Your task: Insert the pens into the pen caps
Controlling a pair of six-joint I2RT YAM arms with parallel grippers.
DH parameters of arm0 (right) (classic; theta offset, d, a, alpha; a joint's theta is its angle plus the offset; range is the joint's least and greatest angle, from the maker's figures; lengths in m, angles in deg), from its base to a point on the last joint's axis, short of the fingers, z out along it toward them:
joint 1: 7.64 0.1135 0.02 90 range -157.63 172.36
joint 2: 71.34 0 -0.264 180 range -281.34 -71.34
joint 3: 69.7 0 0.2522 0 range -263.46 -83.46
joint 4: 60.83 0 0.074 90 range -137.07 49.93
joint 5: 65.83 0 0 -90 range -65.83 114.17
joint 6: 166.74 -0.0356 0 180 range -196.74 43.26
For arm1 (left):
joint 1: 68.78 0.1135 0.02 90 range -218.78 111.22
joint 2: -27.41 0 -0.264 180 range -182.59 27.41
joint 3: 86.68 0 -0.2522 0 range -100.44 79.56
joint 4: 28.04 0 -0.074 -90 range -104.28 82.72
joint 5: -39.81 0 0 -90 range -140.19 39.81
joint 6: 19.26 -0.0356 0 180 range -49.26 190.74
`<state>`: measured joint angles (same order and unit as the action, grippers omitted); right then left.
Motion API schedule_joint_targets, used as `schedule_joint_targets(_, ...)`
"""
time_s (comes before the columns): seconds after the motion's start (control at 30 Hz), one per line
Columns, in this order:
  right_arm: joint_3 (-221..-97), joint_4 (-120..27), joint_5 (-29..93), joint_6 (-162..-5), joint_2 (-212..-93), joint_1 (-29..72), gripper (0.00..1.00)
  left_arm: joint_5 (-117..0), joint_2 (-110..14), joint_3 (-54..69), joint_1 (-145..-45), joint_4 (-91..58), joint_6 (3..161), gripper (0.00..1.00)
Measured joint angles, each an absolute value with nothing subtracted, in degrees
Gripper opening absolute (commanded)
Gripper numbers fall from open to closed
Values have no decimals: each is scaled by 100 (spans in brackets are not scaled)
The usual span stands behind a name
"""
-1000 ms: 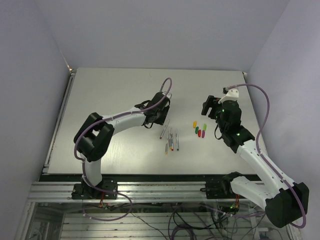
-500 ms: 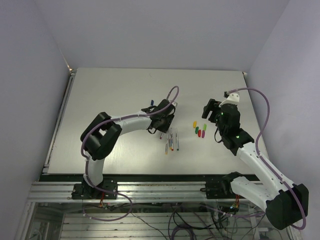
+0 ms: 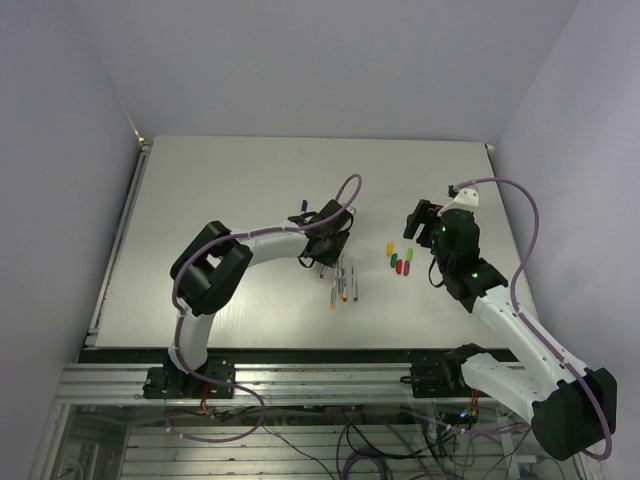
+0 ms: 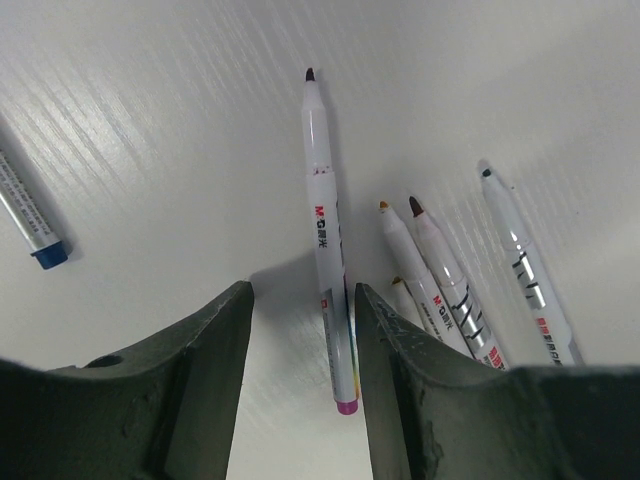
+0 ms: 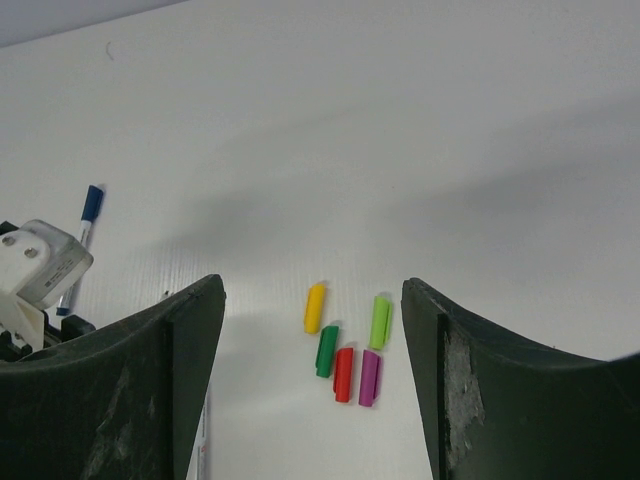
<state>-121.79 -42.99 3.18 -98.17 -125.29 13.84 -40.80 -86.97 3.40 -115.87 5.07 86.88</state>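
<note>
A pale table (image 3: pixel 230 190) fills the cell, and the small cluster of pen caps (image 3: pixel 400 261) lying right of its middle is the handiest thing to steer by. The left arm (image 3: pixel 258 240) bends in a long arc from the near edge and ends a little way left of the caps. The right arm (image 3: pixel 510 313) rises from the near right corner and ends just behind the caps.

The left gripper (image 4: pixel 302 300) hangs low over the table left of the caps, its jaws parted and holding nothing. In that gap, close along one finger (image 4: pixel 420 400), a magenta-ended pen (image 4: pixel 325 240) lies on the table; I cannot tell whether it touches the finger. The right gripper (image 3: pixel 419 219) hovers just beyond the caps, jaws spread wide and empty, and the whole cluster shows between its fingers in the wrist view.

The other pens (image 3: pixel 346 281) lie roughly parallel, side by side, left of the caps and between them and the left gripper. A blue-ended pen (image 3: pixel 303 207) lies alone, well to the left of the caps and farther back.

Only the blue-ended pen has its cap on. The yellow cap (image 5: pixel 315 308) and light green cap (image 5: pixel 380 321) lie on the cluster's far side. The dark green cap (image 5: pixel 327 351), red cap (image 5: pixel 343 374) and magenta cap (image 5: pixel 369 377) sit close together on its near side.
</note>
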Motion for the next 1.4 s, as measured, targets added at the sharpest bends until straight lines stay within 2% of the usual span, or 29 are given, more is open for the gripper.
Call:
schedule_joint_targets(0.43, -12126, -4348, 392, -9865, -12521, 1384, 71, -3892, -9143, -405, -11611, 1156, 8675, 52)
schedule_joint_targets(0.6, -12126, -4400, 409, -9883, -12521, 1384, 71, -3897, -9255, -608, -11613, 1353, 8653, 44)
schedule_joint_targets(1.27, -12126, -4420, 287, -9903, -12453, 1384, 71, -4030, -9377, -796, -11613, 1659, 8551, 37)
schedule_joint_targets(1.4, -12126, -4422, 243, -9925, -12422, 1384, 71, -4030, -9377, -796, -11613, 1677, 8538, 28)
